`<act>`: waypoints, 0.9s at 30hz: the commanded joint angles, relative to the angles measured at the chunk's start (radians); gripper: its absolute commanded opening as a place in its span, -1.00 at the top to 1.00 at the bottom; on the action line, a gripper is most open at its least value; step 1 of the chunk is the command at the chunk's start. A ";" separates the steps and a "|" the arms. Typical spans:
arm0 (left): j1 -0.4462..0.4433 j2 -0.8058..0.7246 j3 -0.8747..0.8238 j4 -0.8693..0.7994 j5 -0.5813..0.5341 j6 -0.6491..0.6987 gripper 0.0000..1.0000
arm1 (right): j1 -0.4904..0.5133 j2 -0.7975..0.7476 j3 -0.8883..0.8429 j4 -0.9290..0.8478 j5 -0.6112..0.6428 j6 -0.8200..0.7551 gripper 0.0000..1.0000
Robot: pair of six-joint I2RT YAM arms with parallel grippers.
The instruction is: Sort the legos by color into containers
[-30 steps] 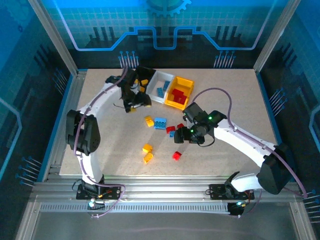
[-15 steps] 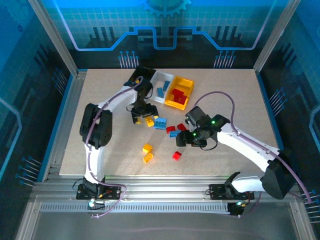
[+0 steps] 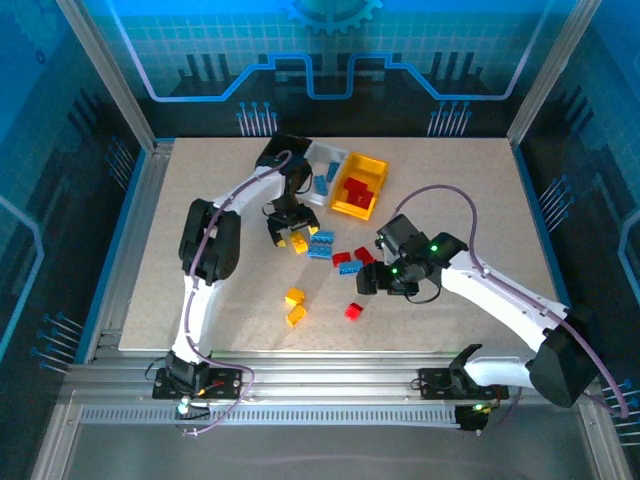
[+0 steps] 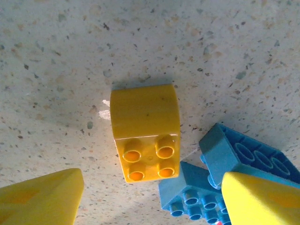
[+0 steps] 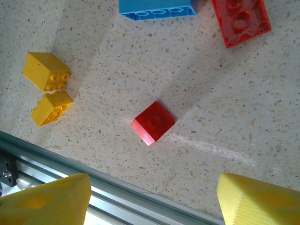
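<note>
1. Three yellow legos lie loose; one sits untouched inside my left tool, spread wide.
2. My right tool hangs agape above one red brick.
3. Three joined containers stand at the far side of the speckled tabletop; blue walls surround it.

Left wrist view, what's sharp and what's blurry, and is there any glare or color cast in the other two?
Left wrist: the yellow brick is sharp, the fingertips soft. Right wrist: the red brick is crisp, with a pale glare-like streak on the table beside it. Top external: a blue cast overall.
</note>
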 commanded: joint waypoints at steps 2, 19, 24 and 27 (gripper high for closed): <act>0.007 0.047 -0.015 -0.003 0.002 -0.081 -0.49 | -0.022 -0.031 -0.022 -0.018 -0.007 -0.018 -0.46; 0.043 -0.076 -0.278 0.302 0.134 -0.218 -0.46 | -0.031 -0.055 -0.051 -0.007 -0.005 0.011 -0.46; 0.057 -0.085 -0.275 0.320 0.143 -0.214 -0.50 | -0.028 -0.048 -0.051 0.000 -0.012 0.022 -0.45; 0.063 -0.111 -0.295 0.352 0.154 -0.218 -0.50 | -0.024 -0.045 -0.048 0.002 -0.008 0.031 -0.46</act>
